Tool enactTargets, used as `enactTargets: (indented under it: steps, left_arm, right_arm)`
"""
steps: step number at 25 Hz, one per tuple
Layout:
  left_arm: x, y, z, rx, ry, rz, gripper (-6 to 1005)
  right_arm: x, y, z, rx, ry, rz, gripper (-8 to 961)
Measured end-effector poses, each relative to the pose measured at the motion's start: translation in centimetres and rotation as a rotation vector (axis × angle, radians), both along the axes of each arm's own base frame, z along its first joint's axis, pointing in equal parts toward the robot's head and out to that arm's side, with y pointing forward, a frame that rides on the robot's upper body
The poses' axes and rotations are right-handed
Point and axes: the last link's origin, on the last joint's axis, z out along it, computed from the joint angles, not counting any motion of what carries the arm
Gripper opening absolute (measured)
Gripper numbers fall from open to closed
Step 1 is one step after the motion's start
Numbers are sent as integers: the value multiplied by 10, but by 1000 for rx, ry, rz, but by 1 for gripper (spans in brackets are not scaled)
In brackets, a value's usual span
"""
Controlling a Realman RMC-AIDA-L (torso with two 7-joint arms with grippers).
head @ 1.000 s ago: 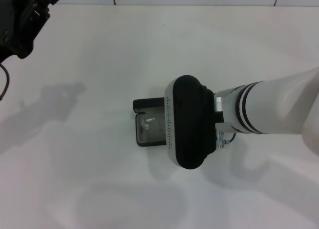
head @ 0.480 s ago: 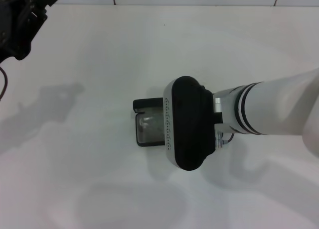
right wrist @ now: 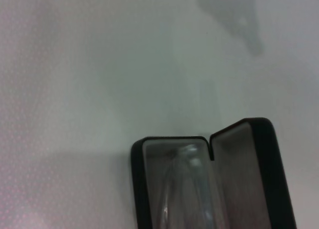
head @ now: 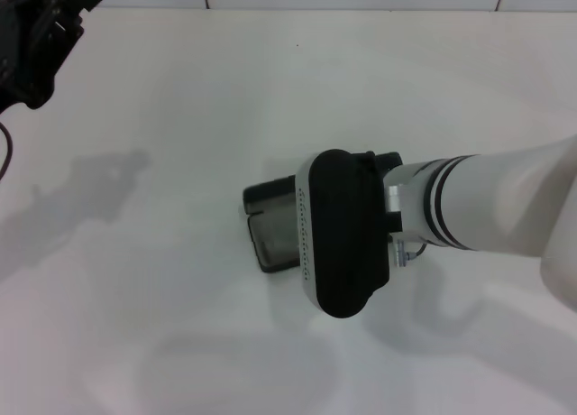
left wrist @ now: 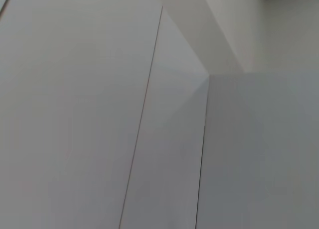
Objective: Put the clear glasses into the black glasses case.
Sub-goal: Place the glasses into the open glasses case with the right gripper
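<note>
The black glasses case (head: 269, 239) lies mid-table, open, its right end covered by my right arm's black wrist housing (head: 341, 233). My right gripper is hidden under that housing, over the case. In the right wrist view the case (right wrist: 137, 189) shows its grey lining, and its lid (right wrist: 264, 174) stands partly raised beside the base. The clear glasses (right wrist: 187, 186) lie inside the base. My left gripper (head: 36, 36) is parked high at the far left corner, well away from the case.
White tabletop (head: 162, 117) all round, with a tiled wall edge (head: 361, 0) at the back. The left wrist view shows only white wall panels (left wrist: 99, 114).
The case has turned slightly on the table and its lid is still partly raised. My right wrist has shifted a little with it. The left arm stays parked.
</note>
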Motion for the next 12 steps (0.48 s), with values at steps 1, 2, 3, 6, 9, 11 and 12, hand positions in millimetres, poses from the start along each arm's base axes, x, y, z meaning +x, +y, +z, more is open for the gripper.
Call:
enactTargets:
  steps: [1, 2, 3, 6, 9, 11, 12]
  left_arm:
    - [0, 0, 0, 0, 0, 0, 74]
    - [0, 0, 0, 1, 0, 0, 74]
    - [0, 0, 0, 1, 0, 0, 75]
    - [0, 0, 0, 1, 0, 1, 75]
    - [0, -1, 1, 1, -2, -4, 75]
    - [0, -1, 1, 1, -4, -8, 75]
    - [0, -2, 1, 2, -5, -9, 74]
  right_arm:
    - [0, 0, 0, 0, 0, 1, 216]
    - [0, 0, 0, 0, 1, 1, 239]
    - [-1, 0, 0, -1, 2, 2, 263]
    - [-2, -2, 0, -2, 8, 3, 333]
    - [-3, -3, 1, -4, 12, 2, 357]
    - [-4, -5, 1, -8, 19, -1, 358]
    - [-4, -7, 2, -9, 24, -2, 358]
